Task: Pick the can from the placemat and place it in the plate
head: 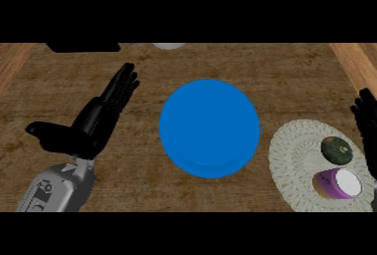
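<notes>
A purple can (338, 184) with a white top lies on the round white placemat (296, 164) at the lower right. A blue plate (210, 128) sits in the middle of the counter with nothing on it. My left hand (95, 117) stands open at the left, fingers straight and pointing away, well apart from the plate. My right hand (365, 117) shows at the right edge, fingers straight and pointing up, beside the placemat's far side and apart from the can.
A dark green round thing (336, 150) lies on the placemat just beyond the can. A black object (83, 47) and a pale round object (169, 46) sit at the counter's far edge. Light wooden borders run along both sides.
</notes>
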